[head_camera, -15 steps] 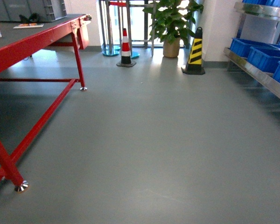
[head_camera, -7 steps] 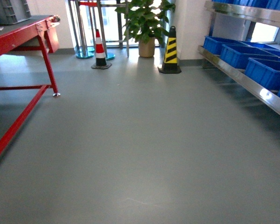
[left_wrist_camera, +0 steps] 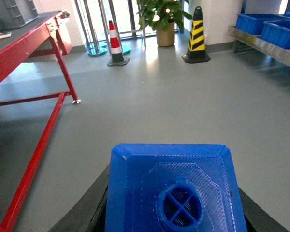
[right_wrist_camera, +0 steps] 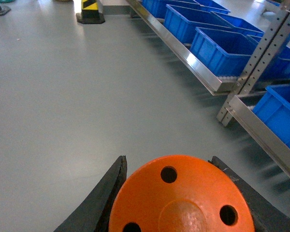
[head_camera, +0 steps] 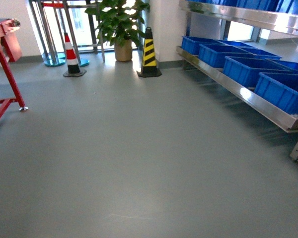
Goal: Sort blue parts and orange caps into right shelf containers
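Note:
A blue part [left_wrist_camera: 174, 188] fills the bottom of the left wrist view, end-on with a round crossed knob, and my left gripper [left_wrist_camera: 171, 203] is shut on it. In the right wrist view an orange cap [right_wrist_camera: 181, 198] with small holes in its flat top sits between the dark fingers [right_wrist_camera: 104, 193] of my right gripper [right_wrist_camera: 179, 203], which is shut on it. The steel shelf [head_camera: 248, 96] runs along the right of the head view, carrying several blue containers [head_camera: 246, 69]. Neither gripper shows in the head view.
A yellow-and-black cone [head_camera: 149, 52], a red-and-white cone [head_camera: 71, 54] and a potted plant [head_camera: 119, 25] stand at the far wall. The red-framed table [left_wrist_camera: 24, 53] is at the left. Grey floor lies between. A perforated shelf upright [right_wrist_camera: 253, 67] stands near the right gripper.
The head view has swung to the right: the red table has slid almost out at the left, and the shelf with its blue containers has come well into view.

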{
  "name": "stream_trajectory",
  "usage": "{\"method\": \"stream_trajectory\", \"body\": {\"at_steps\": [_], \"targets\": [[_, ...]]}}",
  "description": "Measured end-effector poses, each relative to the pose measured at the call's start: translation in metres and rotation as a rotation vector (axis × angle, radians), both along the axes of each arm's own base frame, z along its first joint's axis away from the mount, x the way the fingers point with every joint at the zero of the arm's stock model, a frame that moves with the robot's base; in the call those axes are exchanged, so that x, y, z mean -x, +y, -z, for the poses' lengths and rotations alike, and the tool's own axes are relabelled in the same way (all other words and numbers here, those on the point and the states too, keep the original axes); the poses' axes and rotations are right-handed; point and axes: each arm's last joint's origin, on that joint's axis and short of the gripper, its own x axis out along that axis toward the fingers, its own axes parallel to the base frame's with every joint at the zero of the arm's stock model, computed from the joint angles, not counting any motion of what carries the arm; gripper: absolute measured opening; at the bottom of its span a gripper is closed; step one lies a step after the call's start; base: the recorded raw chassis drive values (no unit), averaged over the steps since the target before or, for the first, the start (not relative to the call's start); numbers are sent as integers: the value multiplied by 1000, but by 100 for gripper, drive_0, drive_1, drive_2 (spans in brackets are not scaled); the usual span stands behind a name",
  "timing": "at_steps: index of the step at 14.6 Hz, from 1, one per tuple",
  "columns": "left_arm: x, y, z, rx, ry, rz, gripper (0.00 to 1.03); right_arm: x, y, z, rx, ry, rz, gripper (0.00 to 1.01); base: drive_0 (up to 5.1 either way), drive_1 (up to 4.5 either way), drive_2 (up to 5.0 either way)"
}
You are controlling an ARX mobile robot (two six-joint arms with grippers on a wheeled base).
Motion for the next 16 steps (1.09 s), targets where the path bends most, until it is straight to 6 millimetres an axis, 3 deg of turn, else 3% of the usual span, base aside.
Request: {"method": "stream_trajectory", "body": {"at_steps": [16], "targets": [[0,0,0,0,0,1,45,0,0,0,0,0,0,44,-161,-161,-161]]}}
